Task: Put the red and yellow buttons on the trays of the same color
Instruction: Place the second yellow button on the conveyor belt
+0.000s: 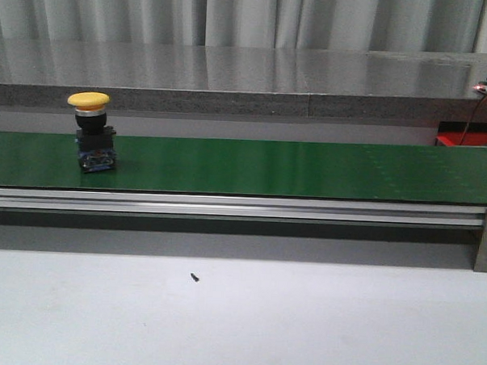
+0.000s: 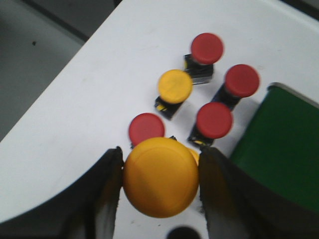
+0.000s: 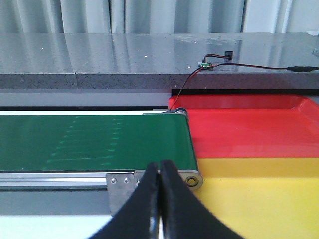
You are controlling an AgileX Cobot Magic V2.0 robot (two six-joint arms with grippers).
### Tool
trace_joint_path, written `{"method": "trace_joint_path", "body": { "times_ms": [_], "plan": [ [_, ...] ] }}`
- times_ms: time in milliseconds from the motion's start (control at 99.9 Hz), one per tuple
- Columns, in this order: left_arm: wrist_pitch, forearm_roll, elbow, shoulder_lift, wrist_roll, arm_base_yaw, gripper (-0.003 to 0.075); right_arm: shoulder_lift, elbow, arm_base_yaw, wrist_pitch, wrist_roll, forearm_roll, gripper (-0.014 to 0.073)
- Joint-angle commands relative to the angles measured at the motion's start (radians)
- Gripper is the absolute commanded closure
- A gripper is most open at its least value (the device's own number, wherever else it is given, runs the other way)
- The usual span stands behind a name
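**Q:** Claw status on each side?

**A:** Left claw [image 2: 160,185] is clamped on a yellow button [image 2: 160,183], its broad domed cap pressed between both dark fingers [image 2: 107,191]. Right claw [image 3: 160,199] is fully closed, fingertips touching, holding nothing.

**Q:** What do the buttons look like, and where are they?

**A:** Each has a mushroom cap on a dark switch body. On the white tabletop [image 2: 94,94] under the left claw stand four red buttons [image 2: 214,120] and another yellow-capped one [image 2: 175,86], clustered beside the edge of the green conveyor belt [image 1: 293,168]. In the front view, one more, a yellow belt button [image 1: 90,131], stands upright near the belt's left end, black body on a blue base.

**Q:** The setting?

**A:** Silver rail along the belt, grey counter [image 1: 248,78] behind, pale curtains beyond.

**Q:** And the trays?

**A:** At the belt's right end, a red tray [image 3: 249,132] lies beside a yellow tray [image 3: 259,199]. No buttons show in either.
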Motion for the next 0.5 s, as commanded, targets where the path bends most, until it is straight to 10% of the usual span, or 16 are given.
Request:
{"method": "trace_joint_path", "body": {
  "times_ms": [0, 490],
  "plan": [
    [-0.034, -0.015, -0.059, -0.040, -0.007, -0.055, 0.0442, -0.014, -0.018, -0.001, -0.084, -0.002, 0.000, 0.0654],
    [-0.027, -0.050, -0.067, 0.079, -0.007, -0.247, 0.0442, -0.014, -0.018, -0.001, -0.084, -0.002, 0.000, 0.0654]
  ]
}}
